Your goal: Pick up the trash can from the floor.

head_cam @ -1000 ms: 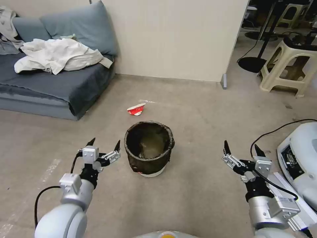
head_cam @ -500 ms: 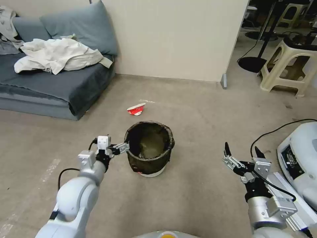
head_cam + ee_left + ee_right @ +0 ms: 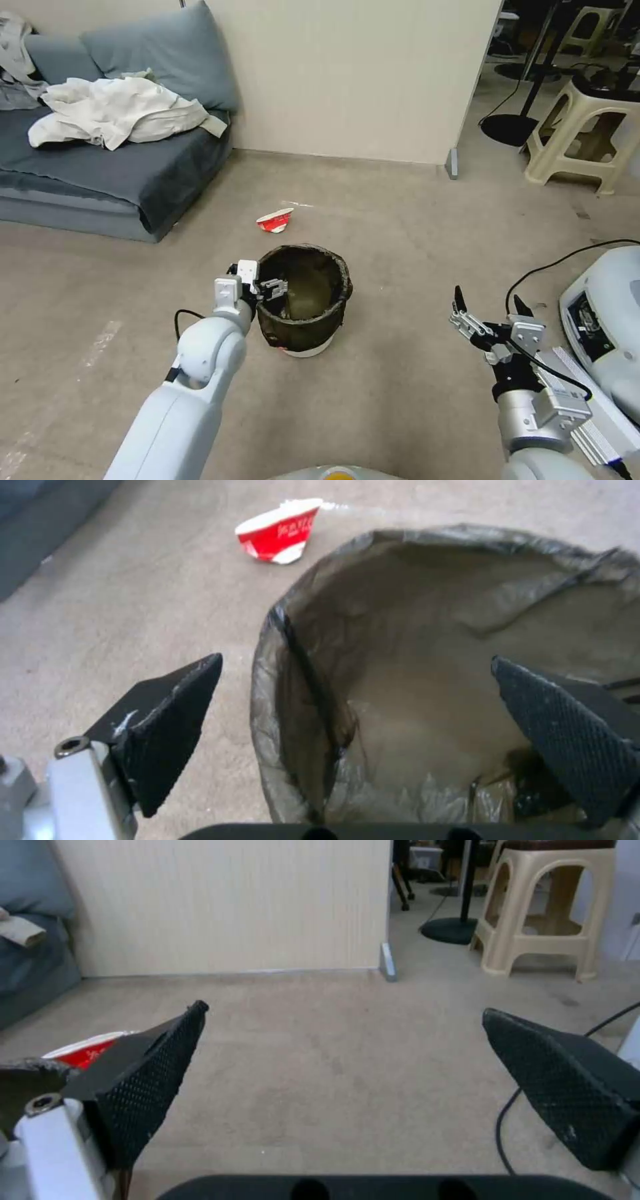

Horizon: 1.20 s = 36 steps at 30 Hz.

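Dark-lined bin (image 3: 302, 299) on the floor (image 3: 413, 233): my open left gripper (image 3: 265, 288) straddles its nine-o'clock rim; open right gripper (image 3: 488, 308) idles at three o'clock, well apart.

The trash can (image 3: 301, 303) wears a dark brownish-black bag liner (image 3: 400, 645) over a white base. Beyond it lies a red-and-white crushed cup (image 3: 275, 221) on the beige-grey floor (image 3: 400, 220). Far left, a grey-blue sofa (image 3: 100, 173) carries off-white cloth (image 3: 120, 110). Far right stands a cream stool (image 3: 580, 133). The 2 arms are silver-white with black fingertips (image 3: 170, 725).
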Motion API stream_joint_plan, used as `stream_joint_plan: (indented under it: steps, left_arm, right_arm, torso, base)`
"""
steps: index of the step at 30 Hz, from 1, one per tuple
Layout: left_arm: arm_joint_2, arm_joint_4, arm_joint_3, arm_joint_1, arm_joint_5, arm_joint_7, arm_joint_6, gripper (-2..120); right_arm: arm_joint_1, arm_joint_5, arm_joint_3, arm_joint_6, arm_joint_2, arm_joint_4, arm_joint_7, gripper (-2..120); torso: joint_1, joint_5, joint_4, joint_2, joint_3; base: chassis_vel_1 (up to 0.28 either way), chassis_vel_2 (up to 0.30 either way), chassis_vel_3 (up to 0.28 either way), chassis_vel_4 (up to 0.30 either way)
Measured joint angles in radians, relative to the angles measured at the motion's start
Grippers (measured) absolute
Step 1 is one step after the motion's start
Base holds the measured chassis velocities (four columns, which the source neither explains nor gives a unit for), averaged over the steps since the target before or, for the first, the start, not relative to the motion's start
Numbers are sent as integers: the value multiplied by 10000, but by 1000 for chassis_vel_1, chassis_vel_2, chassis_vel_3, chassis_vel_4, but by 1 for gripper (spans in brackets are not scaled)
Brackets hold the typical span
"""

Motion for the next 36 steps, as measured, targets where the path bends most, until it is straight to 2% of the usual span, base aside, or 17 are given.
stream_joint_plan:
  steps: [16, 33, 36]
  left_arm:
    - [-128, 859, 106, -153, 45, -87, 261, 100]
    - [-165, 1025, 158, -156, 32, -406, 388, 100]
    - [-142, 971, 125, -90, -80, -479, 388, 96]
  right_arm:
    - [64, 17, -30, -15, -10, -16, -28, 100]
    - [23, 24, 5, -20, -46, 64, -30, 100]
    - [16, 27, 31, -18, -35, 106, -38, 100]
  torso:
    - [0, 0, 1, 0, 0]
    - [0, 0, 0, 0, 0]
    - [0, 0, 0, 0, -1]
  base:
    - [0, 0, 0, 0]
    - [0, 0, 0, 0]
    - [0, 0, 0, 0]
